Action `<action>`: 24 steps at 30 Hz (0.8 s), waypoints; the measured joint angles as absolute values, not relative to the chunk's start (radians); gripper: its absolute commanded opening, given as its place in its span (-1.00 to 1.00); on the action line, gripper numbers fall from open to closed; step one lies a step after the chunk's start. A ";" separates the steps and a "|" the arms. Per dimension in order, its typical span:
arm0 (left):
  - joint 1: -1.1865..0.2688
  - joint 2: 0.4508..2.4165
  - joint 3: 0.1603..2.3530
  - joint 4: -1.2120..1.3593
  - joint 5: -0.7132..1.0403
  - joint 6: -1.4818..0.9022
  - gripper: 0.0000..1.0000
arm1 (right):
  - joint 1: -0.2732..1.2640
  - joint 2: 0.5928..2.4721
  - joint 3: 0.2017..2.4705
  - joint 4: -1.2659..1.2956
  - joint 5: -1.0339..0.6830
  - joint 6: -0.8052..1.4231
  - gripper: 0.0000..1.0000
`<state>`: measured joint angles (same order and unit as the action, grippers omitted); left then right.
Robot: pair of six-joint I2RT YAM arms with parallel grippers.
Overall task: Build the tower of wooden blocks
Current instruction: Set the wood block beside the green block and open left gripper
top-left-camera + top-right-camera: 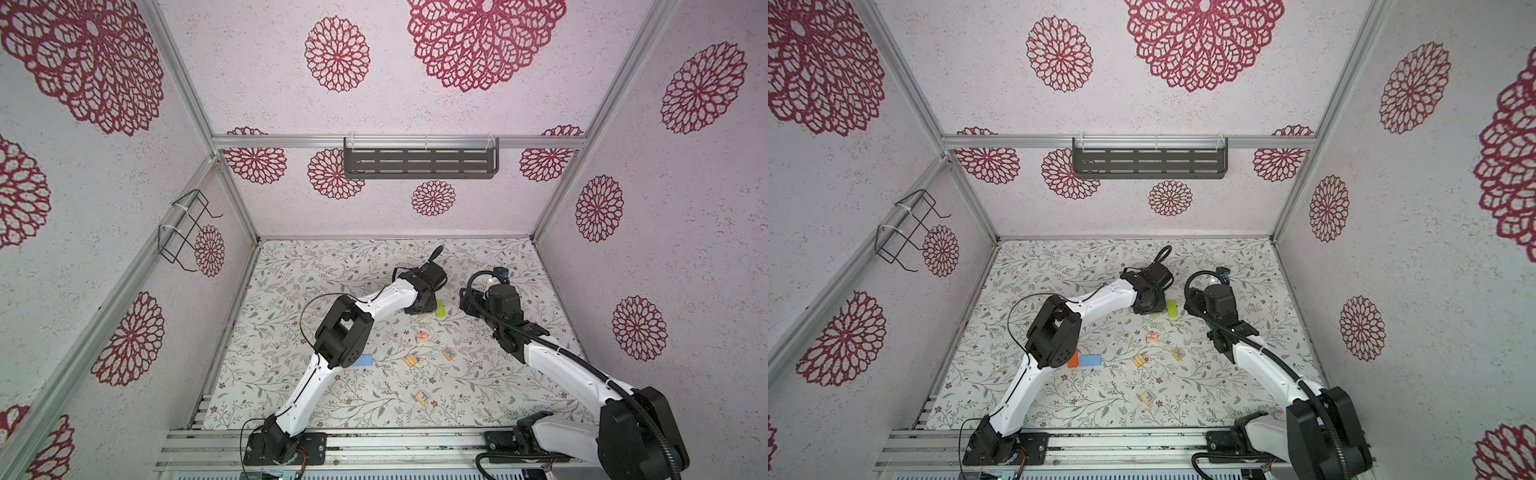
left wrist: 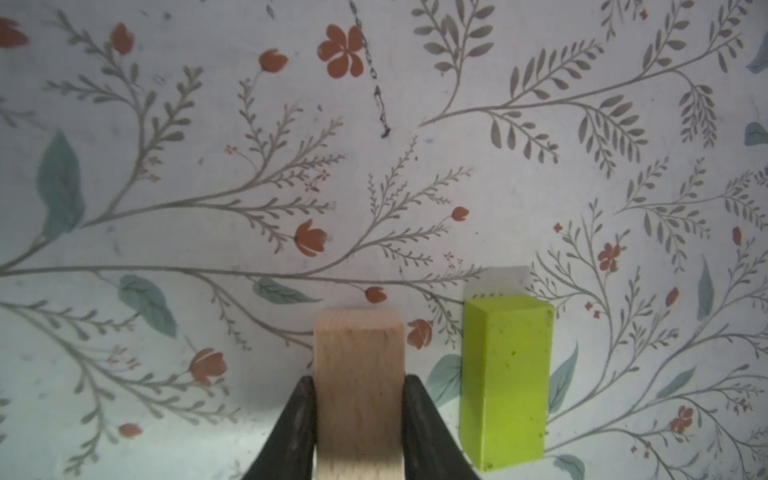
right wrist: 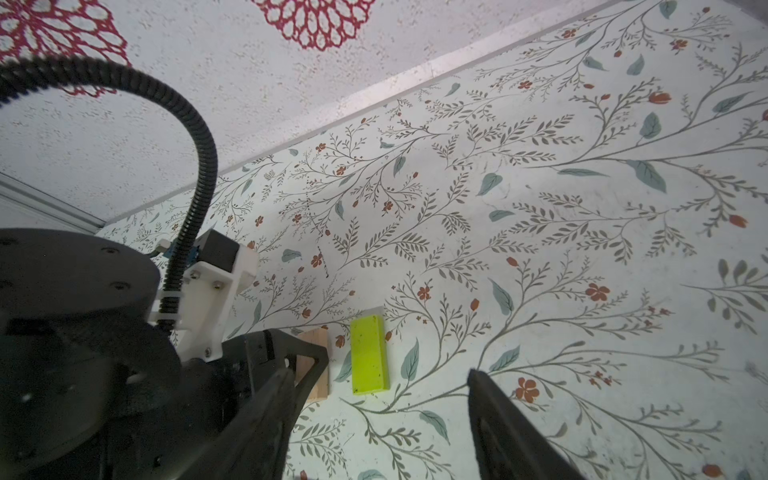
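My left gripper (image 2: pixel 359 379) is shut on a tan wooden bar (image 2: pixel 358 345), one finger on each long side. A lime bar (image 2: pixel 505 382) lies flat on the floral mat just beside the tan bar, parallel to it with a narrow gap between. In both top views the lime bar (image 1: pixel 440 309) (image 1: pixel 1171 309) shows, while the left wrist hides the tan bar. My right gripper (image 3: pixel 380 374) hovers open and empty on the lime bar's other side. No stacked tower shows in any view.
Three letter cubes (image 1: pixel 422 337) (image 1: pixel 449 354) (image 1: pixel 423 397) and a ribbed tan block (image 1: pixel 411 361) lie nearer the front. A blue bar (image 1: pixel 363 360) and an orange block (image 1: pixel 1074 360) sit by the left elbow. The back wall (image 3: pixel 208 124) is close.
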<state>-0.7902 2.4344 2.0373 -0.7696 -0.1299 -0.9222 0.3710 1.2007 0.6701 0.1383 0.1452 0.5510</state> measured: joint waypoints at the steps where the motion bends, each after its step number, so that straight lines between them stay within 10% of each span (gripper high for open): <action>1: -0.793 2.437 2.043 -0.771 -0.128 -0.923 -0.46 | 0.371 1.201 0.670 0.138 0.145 0.551 0.38; 24: -0.802 2.449 2.060 -0.782 -0.123 -0.945 -0.02 | 0.371 1.186 0.670 0.138 0.145 0.551 0.38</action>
<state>-0.8017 2.4485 2.0598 -0.7818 -0.1226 -0.9447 0.3710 1.1862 0.6701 0.1383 0.1452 0.5510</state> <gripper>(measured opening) 0.474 0.691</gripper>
